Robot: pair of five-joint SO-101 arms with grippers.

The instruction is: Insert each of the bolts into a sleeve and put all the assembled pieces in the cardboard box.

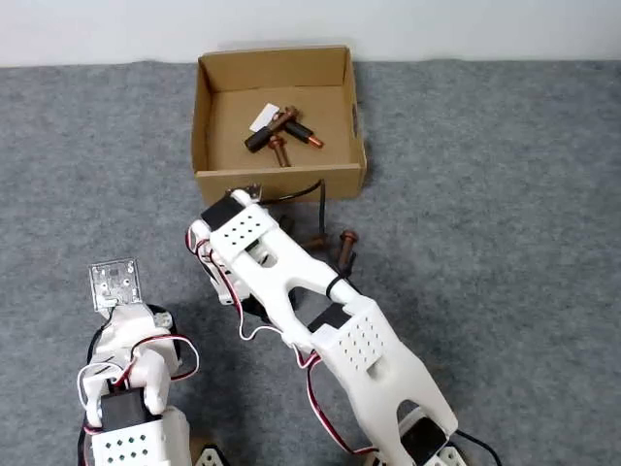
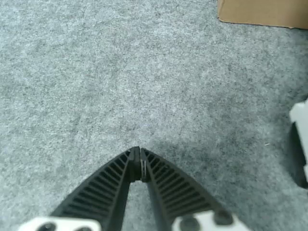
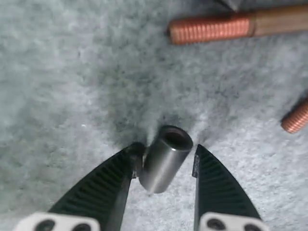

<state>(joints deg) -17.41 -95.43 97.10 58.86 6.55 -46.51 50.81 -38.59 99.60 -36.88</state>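
The right gripper (image 3: 167, 151) is closing on a dark metal sleeve (image 3: 163, 166) between its two black fingers. The fingers are only partly closed, with a gap still left beside the sleeve. One finger is pressing on the sleeve's side and the other is not touching it yet. The sleeve is tilting with its open end pointing up and away from the fingers, probably so that the hole is facing the loose bolts and a threaded end can be fed into it. One copper-coloured bolt (image 3: 211, 29) is lying on the grey surface (image 1: 505, 194) a little beyond the sleeve, with its threaded end free. The tip of a second bolt (image 3: 294, 116) is lying off to one side.

From above, the right arm (image 1: 320, 301) is stretching forward across the surface. Its wrist is bending down just in front of the cardboard box (image 1: 277, 183), so the gripper is working low, close to the surface. Several assembled pieces (image 1: 281, 131) are already lying together inside the box, so part of the job looks done.

The left arm (image 1: 131, 388) is sitting folded back near its base, well apart from the box and the bolts. The left gripper (image 2: 138, 154) is pointing down at bare surface with its fingers fully closed and nothing between them.
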